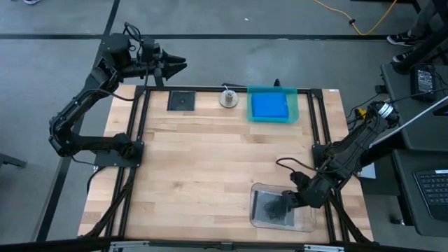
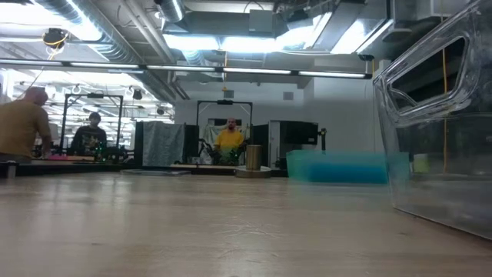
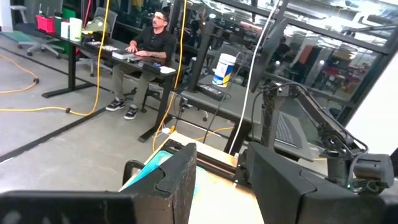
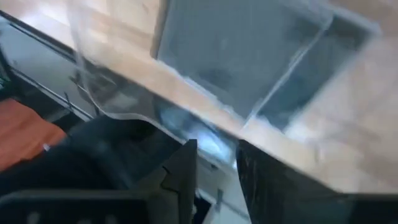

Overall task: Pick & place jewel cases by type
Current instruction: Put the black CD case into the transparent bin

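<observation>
Blue jewel cases [image 1: 269,106] lie stacked in the teal tray [image 1: 294,105] at the table's far edge. One dark grey case [image 1: 180,100] lies flat on the table at the far edge, left of the middle. More dark cases [image 1: 269,206] lie in the clear tray [image 1: 260,218] at the near right; they also show in the right wrist view [image 4: 230,56]. My right gripper [image 1: 288,201] hangs over that tray's right part, with a narrow gap between its fingers [image 4: 216,165] and nothing seen in it. My left gripper [image 1: 178,66] is raised beyond the far edge, also narrowly open [image 3: 217,174], and empty.
A small metal cylinder on a round base [image 1: 228,96] stands between the dark case and the teal tray. In the low view the clear tray's wall [image 2: 438,138] stands close on the right. People sit at desks in the room behind the table.
</observation>
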Tool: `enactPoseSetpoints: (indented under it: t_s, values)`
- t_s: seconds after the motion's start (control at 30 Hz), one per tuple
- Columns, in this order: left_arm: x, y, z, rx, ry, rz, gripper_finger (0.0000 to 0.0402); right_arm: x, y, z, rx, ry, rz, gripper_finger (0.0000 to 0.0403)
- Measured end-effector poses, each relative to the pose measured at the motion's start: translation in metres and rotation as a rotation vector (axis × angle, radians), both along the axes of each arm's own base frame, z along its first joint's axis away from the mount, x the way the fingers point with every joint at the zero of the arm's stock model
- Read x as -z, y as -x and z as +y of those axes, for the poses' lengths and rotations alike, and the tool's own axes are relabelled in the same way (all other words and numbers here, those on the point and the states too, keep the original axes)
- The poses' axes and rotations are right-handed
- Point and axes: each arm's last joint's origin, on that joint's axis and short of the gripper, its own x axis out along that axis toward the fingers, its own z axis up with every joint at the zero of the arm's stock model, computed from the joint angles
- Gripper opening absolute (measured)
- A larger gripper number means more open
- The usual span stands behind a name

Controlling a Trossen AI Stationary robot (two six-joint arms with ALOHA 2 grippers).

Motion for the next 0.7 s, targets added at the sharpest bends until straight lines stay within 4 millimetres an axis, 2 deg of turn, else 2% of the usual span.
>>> enactPoseSetpoints:
  t_s: [0.13, 0.27, 0.33, 0.4, 0.47, 0.57, 0.63, 0.7]
  values:
    - [0.0, 0.0, 0.0, 0.001, -0.006, 0.002, 0.0141, -0.006, 0.008, 0.002, -0.098, -0.064, 0.161, 0.0126]
    - [0.002, 0.0, 0.0, -0.004, -0.053, 0.032, 0.0141, -0.03, 0.02, -0.005, -0.117, 0.021, 0.297, 0.0127]
    - [0.008, 0.0, 0.002, -0.042, -0.111, 0.107, 0.0141, -0.05, 0.022, -0.012, -0.093, 0.138, 0.247, 0.0127]
    - [0.02, -0.002, 0.008, -0.12, -0.153, 0.244, 0.0141, -0.069, 0.021, -0.024, -0.038, 0.323, 0.119, 0.0127]
    - [0.042, -0.007, 0.018, -0.187, -0.157, 0.406, 0.0141, -0.087, 0.017, -0.036, 0.05, 0.547, -0.066, 0.0127]
    - [0.092, -0.018, 0.034, -0.213, -0.065, 0.611, 0.0133, -0.103, 0.01, -0.058, 0.19, 0.9, -0.265, 0.0123]
    - [0.127, -0.022, 0.044, -0.21, 0.007, 0.703, 0.0118, -0.104, 0.003, -0.072, 0.225, 1.047, -0.275, 0.011]
    - [0.162, -0.026, 0.056, -0.226, 0.061, 0.78, 0.0096, -0.1, -0.004, -0.086, 0.194, 1.136, -0.207, 0.0087]
